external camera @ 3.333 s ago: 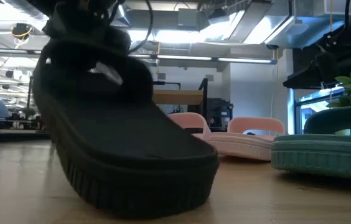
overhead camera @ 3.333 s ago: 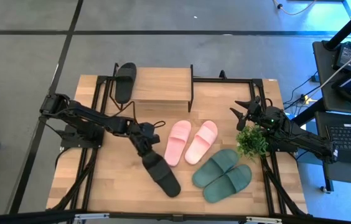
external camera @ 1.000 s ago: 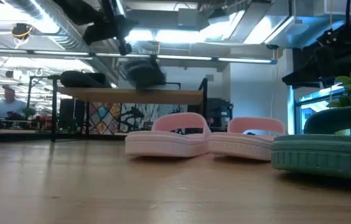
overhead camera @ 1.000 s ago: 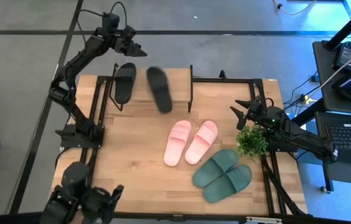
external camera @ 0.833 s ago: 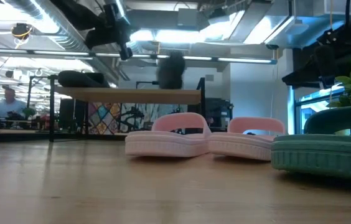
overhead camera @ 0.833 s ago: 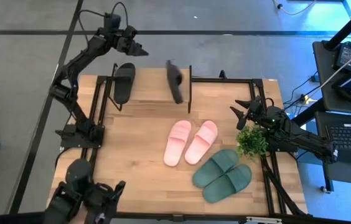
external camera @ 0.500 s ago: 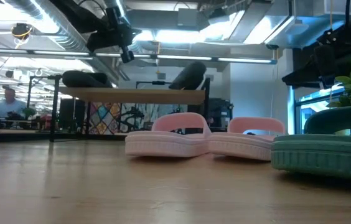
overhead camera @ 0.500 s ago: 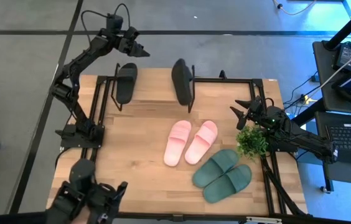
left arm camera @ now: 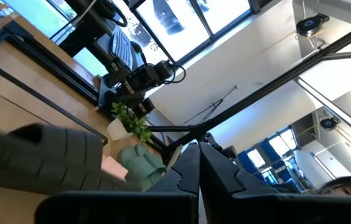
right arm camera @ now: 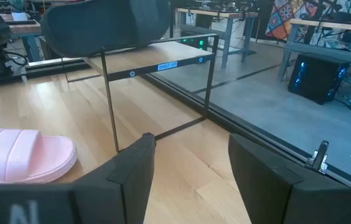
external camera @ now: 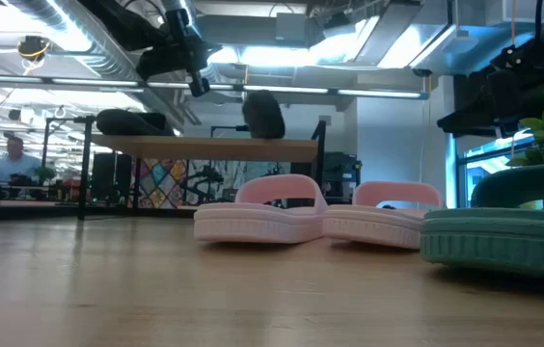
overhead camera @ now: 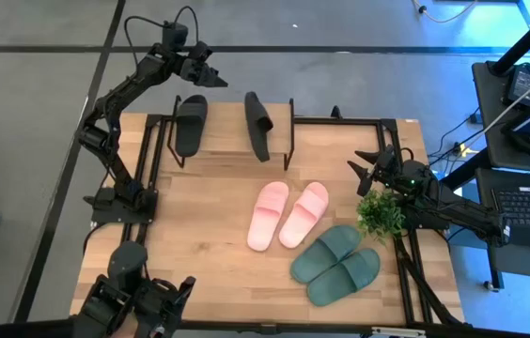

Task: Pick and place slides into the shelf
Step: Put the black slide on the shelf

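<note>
Second black slide (overhead camera: 257, 124) sits on edge atop shelf (overhead camera: 227, 141), could tip off; left gripper (overhead camera: 205, 68) empty, fingers shut, above far edge; right gripper (overhead camera: 366, 167) fingers half open, by plant (overhead camera: 380, 214).

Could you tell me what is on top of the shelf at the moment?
Two black slides sit on the shelf top: one lying flat at its left end, the other tipped on its edge nearer the right. The lower tier is hidden from above; the low view shows nothing there.
</note>
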You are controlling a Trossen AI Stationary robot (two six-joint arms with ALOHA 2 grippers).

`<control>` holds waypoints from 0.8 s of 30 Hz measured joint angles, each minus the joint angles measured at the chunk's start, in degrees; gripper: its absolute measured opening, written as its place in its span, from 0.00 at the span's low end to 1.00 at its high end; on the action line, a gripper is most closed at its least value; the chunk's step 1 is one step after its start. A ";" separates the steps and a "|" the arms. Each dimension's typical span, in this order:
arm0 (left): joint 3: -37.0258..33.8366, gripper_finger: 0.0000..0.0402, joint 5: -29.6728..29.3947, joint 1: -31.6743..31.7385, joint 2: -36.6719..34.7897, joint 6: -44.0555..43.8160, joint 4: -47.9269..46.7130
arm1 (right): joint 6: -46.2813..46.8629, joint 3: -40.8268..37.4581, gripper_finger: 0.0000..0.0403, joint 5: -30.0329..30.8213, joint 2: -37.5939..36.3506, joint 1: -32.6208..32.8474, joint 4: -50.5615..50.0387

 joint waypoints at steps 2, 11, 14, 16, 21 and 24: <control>0.00 0.00 -0.01 0.00 0.00 0.02 -0.02 | 0.00 0.00 0.51 0.00 0.00 0.00 -0.01; 0.00 0.00 -0.01 0.00 0.00 -0.07 -0.02 | -0.02 0.00 0.51 0.00 0.00 0.00 -0.03; 0.00 0.00 -0.54 -0.07 -0.06 -0.32 -0.03 | -0.02 0.00 0.51 0.00 0.00 0.00 -0.03; 0.37 0.00 -4.22 -0.36 -0.56 -1.53 -0.34 | -0.02 0.00 0.51 0.00 0.00 0.00 -0.05; 6.68 0.00 -12.28 -3.77 -4.94 4.95 -0.12 | -0.22 0.00 0.51 -0.02 0.00 0.00 -0.05; 10.41 0.00 -20.00 -8.16 -8.32 10.18 -1.29 | -0.22 0.00 0.51 -0.02 0.00 0.00 -0.05</control>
